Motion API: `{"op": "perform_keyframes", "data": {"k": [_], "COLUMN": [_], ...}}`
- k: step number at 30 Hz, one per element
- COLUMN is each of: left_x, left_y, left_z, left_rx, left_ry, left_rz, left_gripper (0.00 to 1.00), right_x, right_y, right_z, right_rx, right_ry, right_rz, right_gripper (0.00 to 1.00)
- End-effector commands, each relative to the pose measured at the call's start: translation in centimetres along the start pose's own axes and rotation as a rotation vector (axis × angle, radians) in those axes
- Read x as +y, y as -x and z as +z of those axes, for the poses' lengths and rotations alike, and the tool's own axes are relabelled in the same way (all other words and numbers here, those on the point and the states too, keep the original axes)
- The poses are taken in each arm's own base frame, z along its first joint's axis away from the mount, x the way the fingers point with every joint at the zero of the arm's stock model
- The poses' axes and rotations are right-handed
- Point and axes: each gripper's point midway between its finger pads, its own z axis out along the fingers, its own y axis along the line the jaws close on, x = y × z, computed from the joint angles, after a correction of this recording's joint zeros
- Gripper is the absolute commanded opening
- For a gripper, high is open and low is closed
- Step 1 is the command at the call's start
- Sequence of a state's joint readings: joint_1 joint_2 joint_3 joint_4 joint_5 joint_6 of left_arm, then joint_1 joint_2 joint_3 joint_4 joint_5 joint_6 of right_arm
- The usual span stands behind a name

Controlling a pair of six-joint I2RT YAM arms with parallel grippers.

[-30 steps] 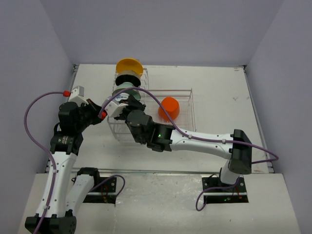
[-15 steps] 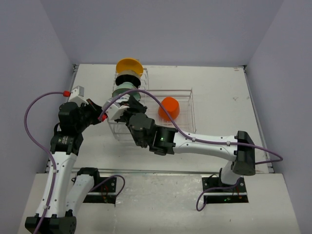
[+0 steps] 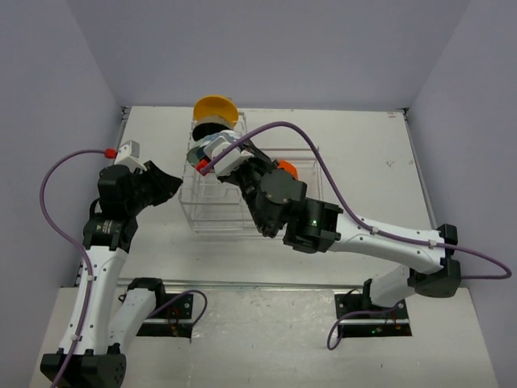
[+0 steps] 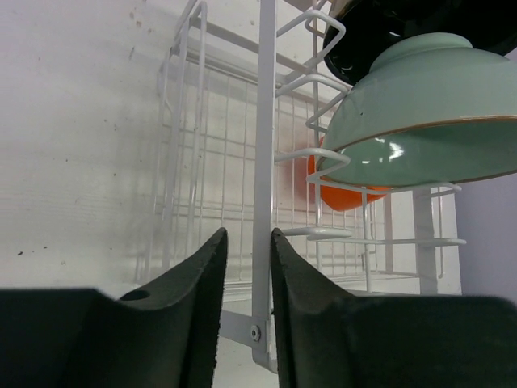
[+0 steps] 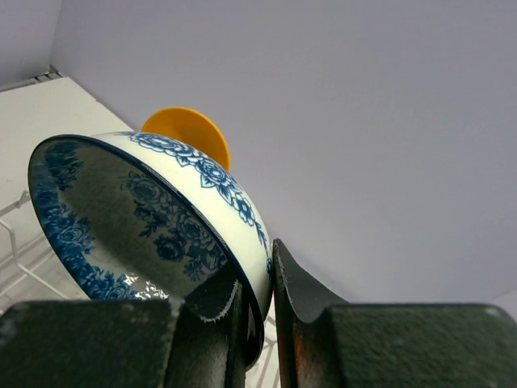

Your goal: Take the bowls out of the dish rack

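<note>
The right gripper [image 5: 257,279] was clamped on the rim of the blue-and-white bowl [image 5: 153,210], one finger inside the floral lining and the other against the outer wall. The bowl was tilted on edge, its opening turned towards the wrist camera. From above, that gripper and its bowl hung over the tall slotted end of the dish rack [image 3: 218,206], close to the other bowls standing there, though the arm hid whether the bowl touched any wire. The yellow bowl [image 3: 215,109] stood in the farthest slot, with the black bowl [image 4: 380,32] just nearer. The pale mint green bowl [image 4: 412,121] came next, propped on edge in the wire loops, its gold-lined rim facing down and to the right. The orange-red bowl [image 4: 343,194] lay in the low basket, seen through the wires behind the mint bowl and mostly covered by the right arm in the overhead view. The left gripper [image 4: 249,242] sat just beside the rack's left side above the white table [image 3: 363,162]. Its jaws stood narrowly parted, framing a level white rail of the rack. Whether either finger touched that rail could not be told.
</note>
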State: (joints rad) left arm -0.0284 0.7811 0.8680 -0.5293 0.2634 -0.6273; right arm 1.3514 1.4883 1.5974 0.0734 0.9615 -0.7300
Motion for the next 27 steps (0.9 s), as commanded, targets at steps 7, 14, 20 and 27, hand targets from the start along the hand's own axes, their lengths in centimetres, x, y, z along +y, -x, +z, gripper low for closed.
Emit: {"op": "perform_keyframes", "data": {"k": [7, 14, 20, 27], "left_x": [-1.2, -2.2, -2.9, -6.2], "left_y": [0.7, 2.1, 3.6, 6.4], "left_z": [-0.6, -2.7, -5.0, -9.4], "left_rx": [0.014, -0.016, -0.046, -0.191], "left_ry": [-0.015, -0.004, 0.028, -0.075], "left_rz": [0.007, 0.016, 0.041, 0.118], "left_gripper": [0.44, 0.57, 0.65, 0.62], "right_x": [-3.9, -4.2, -3.8, -2.8], "right_y": [0.2, 0.7, 0.8, 1.9], "right_z": [-1.6, -1.7, -1.7, -2.0], "right_rx": [0.028, 0.022, 0.029, 0.168], "right_ry": [-0.035, -0.022, 0.012, 0.208], "right_rz": [0.115, 0.128, 0.152, 0.306], "right_gripper": [0.0, 0.0, 0.0, 0.0]}}
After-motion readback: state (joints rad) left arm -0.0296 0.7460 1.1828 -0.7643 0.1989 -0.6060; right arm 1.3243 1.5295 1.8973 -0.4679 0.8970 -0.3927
